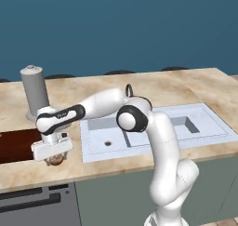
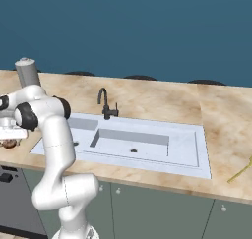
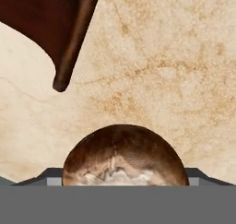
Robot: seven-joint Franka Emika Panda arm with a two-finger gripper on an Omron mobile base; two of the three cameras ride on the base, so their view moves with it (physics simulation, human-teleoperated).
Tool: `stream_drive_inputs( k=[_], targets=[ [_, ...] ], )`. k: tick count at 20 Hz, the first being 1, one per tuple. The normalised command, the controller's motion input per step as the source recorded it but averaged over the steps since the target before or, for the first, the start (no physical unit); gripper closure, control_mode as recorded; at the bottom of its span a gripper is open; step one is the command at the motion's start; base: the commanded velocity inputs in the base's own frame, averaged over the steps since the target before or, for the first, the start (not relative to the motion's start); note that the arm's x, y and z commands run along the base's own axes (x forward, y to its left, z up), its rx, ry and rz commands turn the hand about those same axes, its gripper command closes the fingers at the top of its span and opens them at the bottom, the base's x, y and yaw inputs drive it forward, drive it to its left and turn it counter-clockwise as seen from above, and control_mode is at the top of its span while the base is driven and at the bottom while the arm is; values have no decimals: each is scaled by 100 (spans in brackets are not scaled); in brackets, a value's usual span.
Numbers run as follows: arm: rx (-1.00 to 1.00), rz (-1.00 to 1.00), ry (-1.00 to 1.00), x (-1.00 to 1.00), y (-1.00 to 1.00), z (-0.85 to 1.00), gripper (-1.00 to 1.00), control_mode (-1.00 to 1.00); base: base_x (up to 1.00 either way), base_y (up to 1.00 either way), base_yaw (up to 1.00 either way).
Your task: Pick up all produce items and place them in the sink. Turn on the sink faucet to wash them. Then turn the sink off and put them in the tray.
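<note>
One brown mottled produce item (image 3: 124, 156) on counter (image 3: 161, 71), one tray (image 3: 50, 20) nearby. Item sits between gripper (image 1: 55, 161) fingers; whether jaws grip it, cannot tell.

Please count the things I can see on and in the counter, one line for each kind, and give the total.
Produce item, tan-brown: 1
Tray, reddish-brown: 1
Sink: 1
Faucet, black: 1
Grey cylinder: 1
Yellow stick: 1
Total: 6
</note>
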Motion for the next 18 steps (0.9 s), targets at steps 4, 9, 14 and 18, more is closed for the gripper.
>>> stream_drive_inputs(
  k=[4, 9, 14, 18],
  targets=[
    [0, 0, 0, -2, -55, 32, 100, -100, 0, 0, 0],
    [2, -2, 0, -3, -100, 52, 100, -100, 0, 0, 0],
    [0, -11, 0, 6, -100, 43, 100, -100, 0, 0, 0],
    [0, -13, 0, 48, -98, 9, 100, -100, 0, 0, 0]
  ],
)
